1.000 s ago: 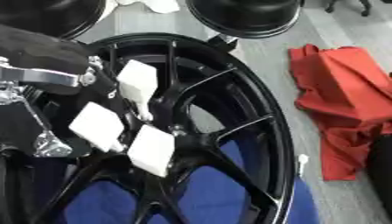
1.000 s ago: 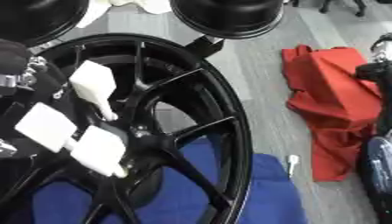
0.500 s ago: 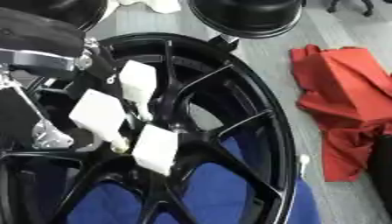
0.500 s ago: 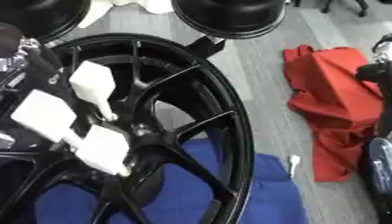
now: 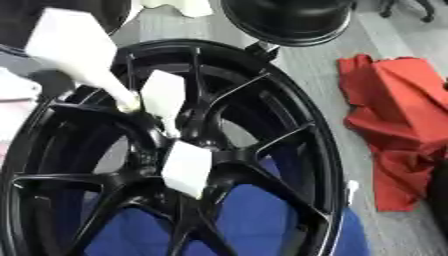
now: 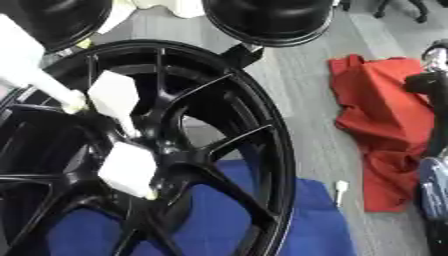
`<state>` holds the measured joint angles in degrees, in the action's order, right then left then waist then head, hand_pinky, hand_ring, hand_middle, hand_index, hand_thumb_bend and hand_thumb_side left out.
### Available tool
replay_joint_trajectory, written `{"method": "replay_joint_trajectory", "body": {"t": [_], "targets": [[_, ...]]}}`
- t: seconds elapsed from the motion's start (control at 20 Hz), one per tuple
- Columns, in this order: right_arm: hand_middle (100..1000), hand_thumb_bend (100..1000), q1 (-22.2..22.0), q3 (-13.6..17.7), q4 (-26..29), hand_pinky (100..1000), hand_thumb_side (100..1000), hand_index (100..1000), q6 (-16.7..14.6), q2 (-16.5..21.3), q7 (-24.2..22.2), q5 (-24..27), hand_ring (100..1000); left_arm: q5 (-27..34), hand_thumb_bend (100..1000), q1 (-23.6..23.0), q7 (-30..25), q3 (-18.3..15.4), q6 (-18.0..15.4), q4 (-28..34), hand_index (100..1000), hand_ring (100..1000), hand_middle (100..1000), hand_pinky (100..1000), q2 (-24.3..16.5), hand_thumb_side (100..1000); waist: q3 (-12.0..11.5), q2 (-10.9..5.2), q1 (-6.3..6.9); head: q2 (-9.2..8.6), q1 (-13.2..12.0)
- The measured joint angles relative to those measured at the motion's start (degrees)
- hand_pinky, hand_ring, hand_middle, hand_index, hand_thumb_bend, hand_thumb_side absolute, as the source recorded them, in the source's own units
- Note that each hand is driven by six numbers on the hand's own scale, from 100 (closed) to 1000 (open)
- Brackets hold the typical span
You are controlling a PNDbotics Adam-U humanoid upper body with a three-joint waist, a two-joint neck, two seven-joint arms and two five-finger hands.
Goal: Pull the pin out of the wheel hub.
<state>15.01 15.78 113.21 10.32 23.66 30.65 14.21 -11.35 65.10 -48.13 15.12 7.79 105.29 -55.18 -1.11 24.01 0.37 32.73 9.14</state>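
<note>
No legible text, labels, brands or numbers on the black spoked alloy wheel hub [image 5: 262,150] or elsewhere.

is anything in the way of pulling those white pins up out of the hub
Nothing visible does: the remaining pins stand in the hub with their white heads above the spokes, open air over them.

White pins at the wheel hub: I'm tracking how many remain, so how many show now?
2: middle pin, lower pin at the hub. Others may be hidden.
</note>
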Motion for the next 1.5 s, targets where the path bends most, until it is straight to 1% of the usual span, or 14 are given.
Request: {"method": "replay_joint_trajectory", "body": {"t": [0.25, 0.3, 0.35, 0.4, 0.45, 0.5, 0.65, 0.95, 1.0, 1.05, 1.15, 1.2, 1.25, 1.5], "targets": [[620, 100, 0.0, 1.1, 0.0, 532, 409, 689, -1.0, 0.6, 1.4, -1.4, 485, 0.5, 100, -6.7, 3.9, -6.8, 2.1, -5.3, 449, 417, 303, 558, -4.7, 183, -0.6, 0.00, -0.62, 0.14, 1.2], [620, 100, 0.0, 1.2, 0.0, 532, 409, 689, -1.1, 0.8, 1.5, -1.6, 485, 0.7, 100, -8.0, 4.8, -8.0, 2.0, -6.0, 525, 488, 376, 618, -5.4, 165, -0.6, 0.01, -0.67, 0.13, 1.3], [620, 100, 0.0, 1.2, 0.0, 532, 408, 689, -1.2, 0.9, 1.6, -1.7, 485, 0.8, 144, -9.4, 5.6, -9.1, 1.7, -6.6, 708, 635, 568, 743, -6.0, 153, -0.6, 0.01, -0.71, 0.13, 1.3], [620, 100, 0.1, 1.2, 0.0, 532, 409, 689, -1.2, 0.9, 1.7, -1.8, 485, 0.9, 222, -10.7, 6.2, -9.8, 1.3, -7.0, 919, 895, 862, 926, -6.5, 360, -0.5, 0.02, -0.74, 0.13, 1.3], [619, 100, 0.1, 1.2, 0.0, 531, 410, 689, -1.2, 1.0, 1.7, -1.9, 484, 0.9, 293, -12.1, 6.6, -10.2, 0.9, -7.2, 966, 954, 917, 960, -7.0, 615, -0.4, 0.02, -0.79, 0.13, 1.3], [619, 100, 0.1, 1.2, 0.0, 531, 410, 688, -1.2, 1.0, 1.7, -1.9, 484, 0.7, 384, -13.4, 6.9, -10.6, 0.3, -7.3, 992, 975, 940, 979, -7.3, 703, -0.3, 0.03, -0.84, 0.13, 1.3], [619, 100, 0.1, 1.2, 0.0, 532, 411, 688, -1.2, 1.0, 1.7, -1.9, 484, -0.4, 410, -17.4, 8.4, -12.3, -1.4, -7.0, 997, 970, 933, 964, -8.3, 793, 0.0, 0.06, -0.86, 0.26, 0.9], [619, 100, 0.6, 1.1, 0.0, 532, 410, 688, -1.2, 1.0, 1.7, -1.9, 483, -0.3, 322, -21.7, 12.5, -15.3, -2.8, -5.6, 988, 946, 904, 937, -9.4, 744, 0.1, 0.39, -0.76, 0.42, 0.4], [619, 100, 0.6, 1.1, 0.0, 532, 409, 688, -1.2, 1.0, 1.7, -1.9, 484, -0.2, 275, -21.7, 13.0, -15.4, -2.7, -5.6, 984, 939, 894, 930, -9.4, 686, 0.1, 0.39, -0.71, 0.42, 0.3], [619, 100, 0.6, 1.1, 0.0, 532, 408, 688, -1.2, 1.0, 1.7, -1.9, 484, -0.1, 139, -21.7, 13.5, -15.4, -2.5, -5.5, 970, 923, 876, 914, -9.4, 589, 0.2, 0.39, -0.68, 0.42, 0.3], [618, 100, 0.6, 1.1, 0.0, 532, 407, 688, -1.2, 1.1, 1.7, -1.9, 483, -0.1, 100, -21.7, 14.8, -15.9, -1.6, -5.5, 804, 766, 710, 765, -9.4, 152, 0.2, 0.40, -0.68, 0.42, 0.3], [618, 100, 0.6, 1.1, 0.0, 532, 407, 688, -1.3, 1.2, 1.7, -1.9, 483, -0.2, 100, -21.3, 15.5, -16.6, -1.0, -5.5, 692, 614, 570, 674, -9.4, 329, 0.1, 0.40, -0.78, 0.42, 0.3], [618, 100, 0.6, 1.1, 0.0, 532, 408, 688, -1.3, 1.3, 1.7, -1.9, 483, -0.2, 100, -20.5, 16.2, -17.5, -0.4, -5.3, 690, 609, 564, 663, -9.3, 567, -0.1, 0.39, -0.96, 0.44, 0.3], [619, 100, 0.5, 1.1, 0.0, 535, 407, 689, -1.3, 1.3, 1.8, -1.9, 484, 2.3, 100, -14.4, 20.4, -23.9, 3.7, -0.8, 695, 630, 578, 676, -4.4, 565, -1.0, 0.37, -2.16, 0.43, 0.4]]}}
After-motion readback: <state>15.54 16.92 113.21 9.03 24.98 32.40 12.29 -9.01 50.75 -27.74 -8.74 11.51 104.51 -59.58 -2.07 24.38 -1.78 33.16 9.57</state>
